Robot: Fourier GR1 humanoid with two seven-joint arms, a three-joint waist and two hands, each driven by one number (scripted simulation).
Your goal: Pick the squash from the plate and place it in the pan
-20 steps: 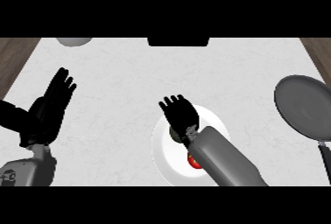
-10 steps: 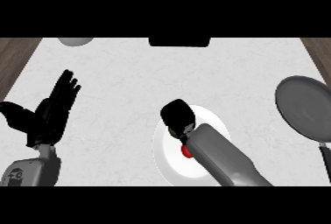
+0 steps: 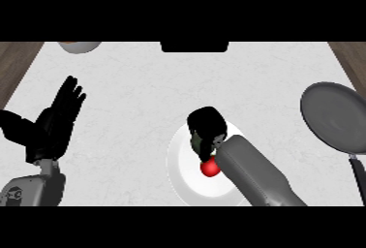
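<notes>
A white plate (image 3: 187,180) lies on the counter just right of centre. My right hand (image 3: 207,123) is over its far part, fingers curled downward round a greenish squash (image 3: 197,142), of which only a small patch shows under the palm. A small red thing (image 3: 209,167) shows on the plate beside my right wrist. The dark grey pan (image 3: 334,116) sits at the right edge, its black handle (image 3: 356,170) pointing toward me. My left hand (image 3: 52,127) rests open at the left, fingers up, away from everything.
A pale bowl (image 3: 79,46) stands at the far left corner. A black object (image 3: 194,46) sits at the middle of the counter's far edge. Wooden strips border the white counter on both sides.
My right hand went from open fingers above the plate to curled down over the squash. The left hand drifted slightly right and stays open.
</notes>
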